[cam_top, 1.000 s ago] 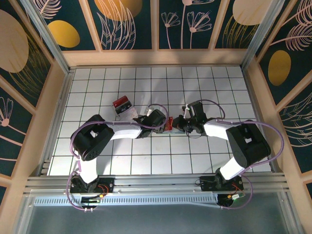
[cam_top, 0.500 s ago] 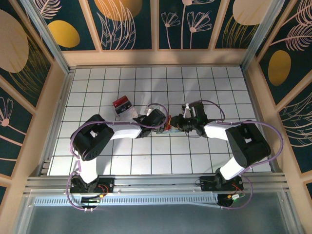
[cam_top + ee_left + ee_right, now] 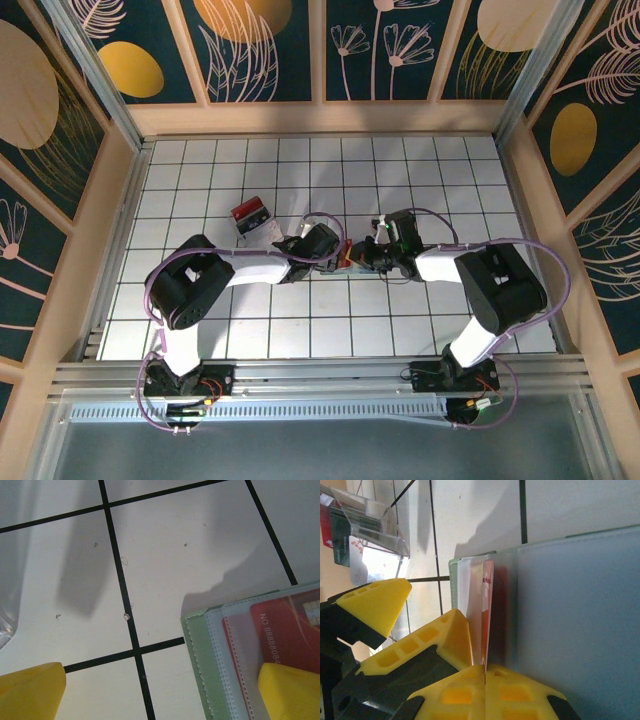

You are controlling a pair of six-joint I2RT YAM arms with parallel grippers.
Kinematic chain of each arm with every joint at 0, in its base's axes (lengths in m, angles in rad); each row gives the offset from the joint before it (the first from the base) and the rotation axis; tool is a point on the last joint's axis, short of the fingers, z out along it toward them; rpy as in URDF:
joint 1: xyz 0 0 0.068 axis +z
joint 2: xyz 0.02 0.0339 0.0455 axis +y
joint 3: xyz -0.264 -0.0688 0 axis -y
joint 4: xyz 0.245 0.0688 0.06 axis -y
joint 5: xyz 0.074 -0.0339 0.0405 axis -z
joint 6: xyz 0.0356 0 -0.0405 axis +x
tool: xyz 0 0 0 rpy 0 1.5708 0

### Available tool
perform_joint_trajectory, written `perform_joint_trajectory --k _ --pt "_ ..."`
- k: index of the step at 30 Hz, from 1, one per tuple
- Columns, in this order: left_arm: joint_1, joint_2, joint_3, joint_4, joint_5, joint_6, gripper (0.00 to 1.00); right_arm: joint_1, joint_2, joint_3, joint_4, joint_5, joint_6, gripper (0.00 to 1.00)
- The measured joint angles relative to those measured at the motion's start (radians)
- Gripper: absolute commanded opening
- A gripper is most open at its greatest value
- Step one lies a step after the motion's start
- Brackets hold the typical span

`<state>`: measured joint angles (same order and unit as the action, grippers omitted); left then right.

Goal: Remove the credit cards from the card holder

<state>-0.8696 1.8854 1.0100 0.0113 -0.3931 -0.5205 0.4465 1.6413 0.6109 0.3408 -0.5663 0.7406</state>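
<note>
The card holder [image 3: 202,665] lies open on the tiled table, pale green with clear sleeves. A red credit card [image 3: 292,632] sits inside a sleeve. My left gripper [image 3: 160,682] is open wide, and its right fingertip [image 3: 290,692] rests on the holder. In the right wrist view the holder's bluish panel [image 3: 575,605] stands at the right. My right gripper [image 3: 485,672] is shut on the thin edge of a red-and-white credit card [image 3: 488,610]. From above, the left gripper [image 3: 337,250] and right gripper [image 3: 358,256] meet tip to tip over the holder [image 3: 346,264].
A clear box [image 3: 255,222] with red-and-white contents stands just behind and left of the left gripper; in the right wrist view the box [image 3: 370,525] is at the upper left. Wooden walls ring the tiled table [image 3: 450,180].
The right gripper's jaws have closed fully on the card's edge, and the right arm has edged slightly left toward the left gripper. The left arm has stayed still, open.
</note>
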Motion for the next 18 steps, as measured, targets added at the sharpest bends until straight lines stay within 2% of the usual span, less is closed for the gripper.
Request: perform_joint_trajectory --k 18 --pt "-0.002 -0.02 -0.016 -0.015 -0.008 -0.026 0.99 -0.021 -0.154 0.002 -0.193 0.165 -0.085 0.0"
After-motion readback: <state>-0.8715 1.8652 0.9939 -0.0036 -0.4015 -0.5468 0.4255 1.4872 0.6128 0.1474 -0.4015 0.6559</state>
